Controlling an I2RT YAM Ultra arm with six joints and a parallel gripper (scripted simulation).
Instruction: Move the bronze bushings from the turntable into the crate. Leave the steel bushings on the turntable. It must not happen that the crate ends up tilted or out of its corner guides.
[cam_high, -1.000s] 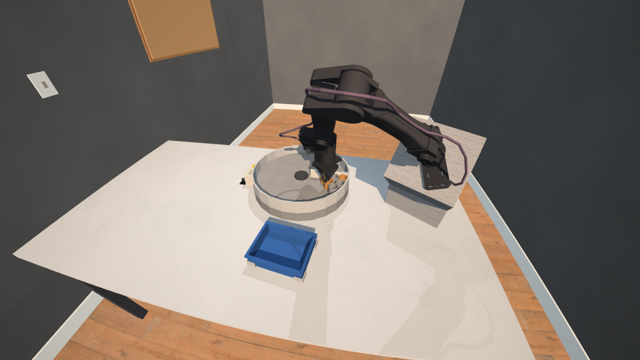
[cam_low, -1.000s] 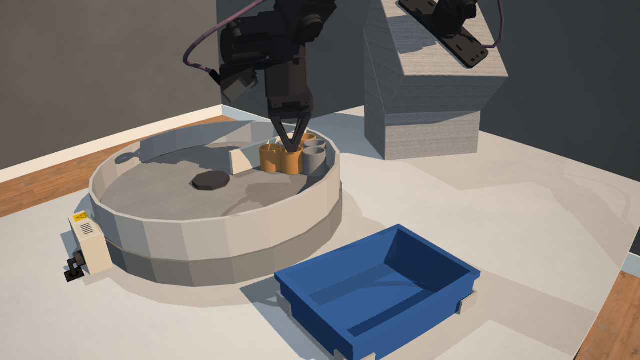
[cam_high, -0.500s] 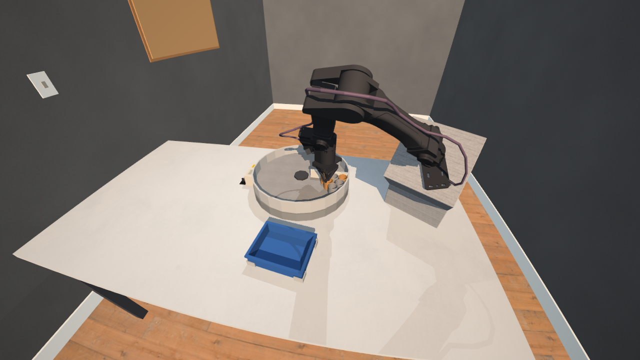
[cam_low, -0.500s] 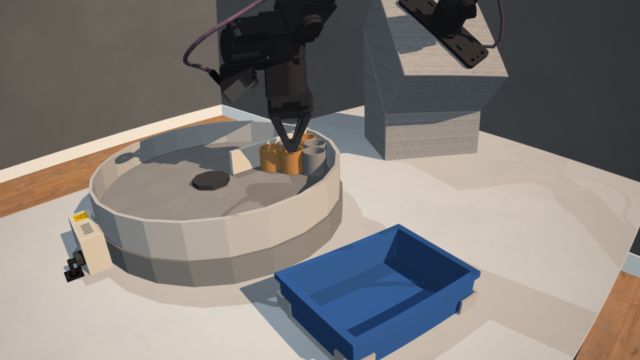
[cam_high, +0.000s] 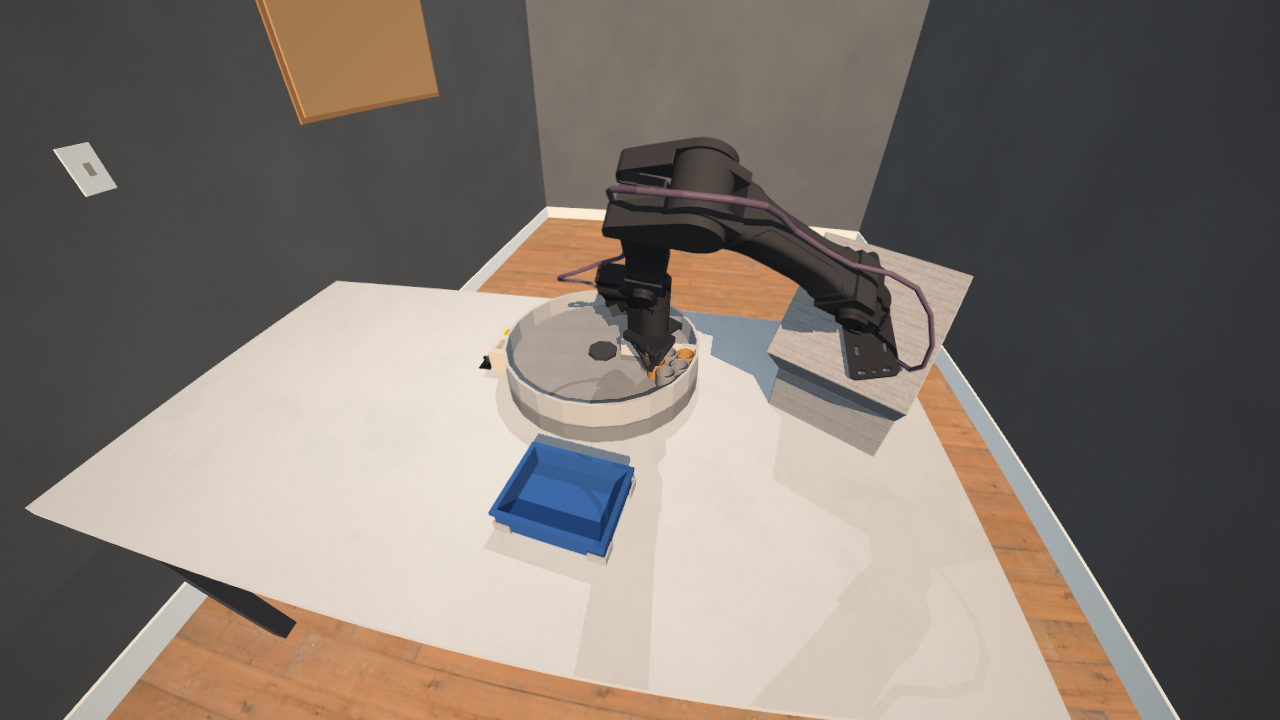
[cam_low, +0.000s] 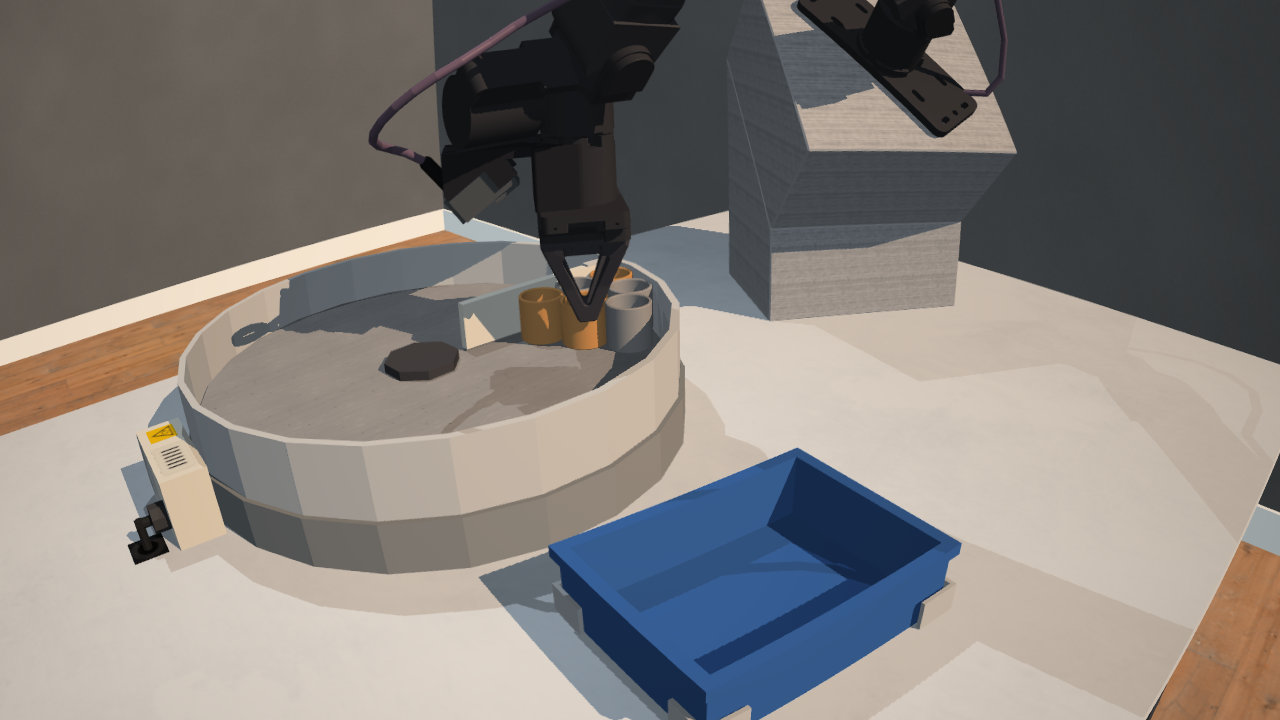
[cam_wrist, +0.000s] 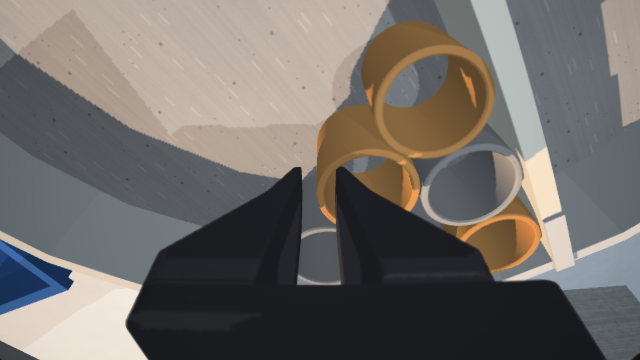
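Black pincer (cam_high: 650, 369) (cam_low: 586, 317) (cam_wrist: 318, 180), slightly open, at bushing (cam_low: 583, 334) (cam_wrist: 346, 126)

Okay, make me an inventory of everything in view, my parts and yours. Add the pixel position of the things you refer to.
Bronze bushings (cam_high: 684, 354) (cam_low: 539, 324) (cam_wrist: 385, 55): three, orange-brown, on turntable
Steel bushings (cam_high: 665, 374) (cam_low: 629, 331) (cam_wrist: 465, 185): three, grey, same cluster
Turntable (cam_high: 599, 415) (cam_low: 384, 479) (cam_wrist: 225, 65): one, beige rim, on table
Hub (cam_high: 602, 351) (cam_low: 420, 360): one, dark, turntable centre
Divider (cam_high: 629, 351) (cam_low: 487, 324) (cam_wrist: 525, 100): one, pale, beside bushings
Crate (cam_high: 510, 521) (cam_low: 832, 626) (cam_wrist: 30, 280): one, blue, on table
Control box (cam_high: 496, 360) (cam_low: 186, 501): one, cream, beside turntable
Table (cam_high: 268, 402) (cam_low: 1074, 429) (cam_wrist: 90, 310): one, off-white, beneath everything
Pedestal (cam_high: 823, 416) (cam_low: 859, 277) (cam_wrist: 605, 310): one, grey, under arm
Panel (cam_high: 366, 53): one, tan, left wall
Switch (cam_high: 71, 161): one, white, left wall
Arm (cam_high: 698, 170) (cam_low: 577, 170): one, black, over turntable
Cable (cam_high: 698, 194) (cam_low: 474, 51): mauve, along arm
Gripper (cam_high: 651, 371) (cam_low: 586, 315) (cam_wrist: 318, 180): one, black, at bronze bushing, fingers slightly apart
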